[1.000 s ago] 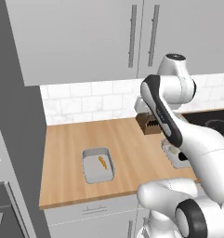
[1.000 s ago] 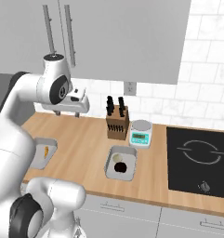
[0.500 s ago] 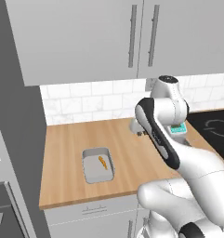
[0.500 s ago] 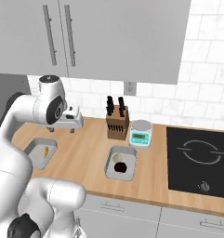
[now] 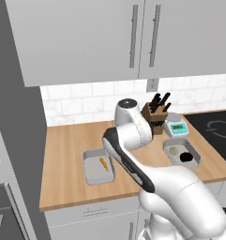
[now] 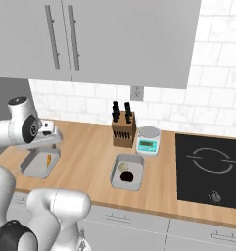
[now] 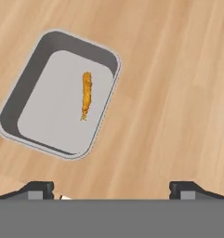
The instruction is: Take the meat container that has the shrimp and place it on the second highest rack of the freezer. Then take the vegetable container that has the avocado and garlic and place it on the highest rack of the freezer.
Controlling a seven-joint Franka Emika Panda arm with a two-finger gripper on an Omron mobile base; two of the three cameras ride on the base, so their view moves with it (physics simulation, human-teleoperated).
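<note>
The meat container [image 7: 48,111] is a shallow grey tray on the wooden counter, with the thin orange shrimp [image 7: 86,95] lying in it. My gripper [image 7: 112,188] hovers just off the tray's near corner, open wide, with nothing between its fingertips [image 7: 36,188]. From the base cameras the meat container [image 5: 93,172] [image 6: 37,167] lies at the counter's left, the shrimp [image 5: 103,163] [image 6: 48,159] inside, and my gripper [image 6: 52,148] hangs above it. The vegetable container [image 5: 192,151] [image 6: 135,162] sits further right with the dark avocado [image 5: 185,157] [image 6: 127,176] and pale garlic [image 5: 173,150] [image 6: 123,166]. The freezer is out of view.
A knife block [image 5: 154,119] [image 6: 123,133] and a small kitchen scale [image 5: 176,129] [image 6: 148,141] stand behind the vegetable container by the tiled wall. A black cooktop [image 6: 212,166] takes the counter's right end. Grey wall cabinets [image 5: 133,37] hang overhead. A tall grey panel [image 5: 13,131] bounds the counter's left.
My arm has swung left and down from above the knife block to over the shrimp's tray. The jaws have spread a little wider. Both trays lie where they were.
</note>
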